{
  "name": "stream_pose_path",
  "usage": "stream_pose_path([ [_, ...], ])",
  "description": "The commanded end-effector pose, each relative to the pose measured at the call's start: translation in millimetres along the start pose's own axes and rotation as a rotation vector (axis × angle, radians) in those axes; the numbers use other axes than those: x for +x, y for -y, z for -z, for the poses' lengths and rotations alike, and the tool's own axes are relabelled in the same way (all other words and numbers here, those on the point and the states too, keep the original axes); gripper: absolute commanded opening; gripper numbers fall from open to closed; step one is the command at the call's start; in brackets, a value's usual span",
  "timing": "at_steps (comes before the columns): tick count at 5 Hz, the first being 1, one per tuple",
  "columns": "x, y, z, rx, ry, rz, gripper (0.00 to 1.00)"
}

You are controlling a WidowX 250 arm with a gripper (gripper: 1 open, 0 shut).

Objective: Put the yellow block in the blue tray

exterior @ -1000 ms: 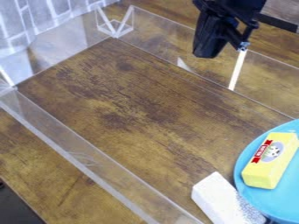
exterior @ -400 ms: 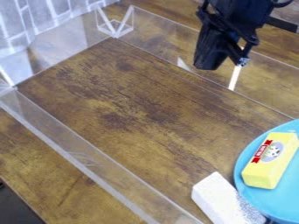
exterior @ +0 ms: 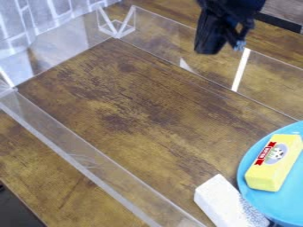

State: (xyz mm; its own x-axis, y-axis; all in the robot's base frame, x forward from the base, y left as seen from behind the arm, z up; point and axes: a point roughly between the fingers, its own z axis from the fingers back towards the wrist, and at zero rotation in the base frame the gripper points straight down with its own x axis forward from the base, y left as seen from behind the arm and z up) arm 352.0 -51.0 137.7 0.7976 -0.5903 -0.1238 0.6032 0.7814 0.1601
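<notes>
Pincer (exterior: 221, 35) partly open, holding nothing, hanging above far side of wooden table (exterior: 130, 106), well apart from everything else. Yellow block (exterior: 274, 162) lying inside blue tray (exterior: 252, 180) at lower right, label up. Placement judged done; only pulling clear left, nothing to grasp. White sponge block (exterior: 222, 200) touching tray rim at near edge. Clear low walls (exterior: 71, 151) bounding tabletop; wide bare wood between pincer and tray.

Black arm at top right, fingers (exterior: 211, 46) partly open, pointing down, empty
</notes>
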Motion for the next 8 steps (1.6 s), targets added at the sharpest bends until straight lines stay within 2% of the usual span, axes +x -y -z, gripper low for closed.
stream_pose_path([
  [1, -2.5, -6.1, -13.9, 0.038, 0.054, -0.028, 0.0],
  [3, 2.6, -5.9, -13.4, 0.048, 0.067, -0.011, 0.0],
  [5, 26.2, 23.7, -24.5, 0.048, 0.049, -0.114, 0.0],
  [6, 21.0, 25.9, -19.0, 0.042, 0.031, -0.115, 0.0],
  [7, 12.7, 22.1, -20.7, 0.04, 0.024, -0.125, 0.0],
  [8, 13.8, 16.6, -18.4, 0.041, 0.025, -0.111, 0.0],
])
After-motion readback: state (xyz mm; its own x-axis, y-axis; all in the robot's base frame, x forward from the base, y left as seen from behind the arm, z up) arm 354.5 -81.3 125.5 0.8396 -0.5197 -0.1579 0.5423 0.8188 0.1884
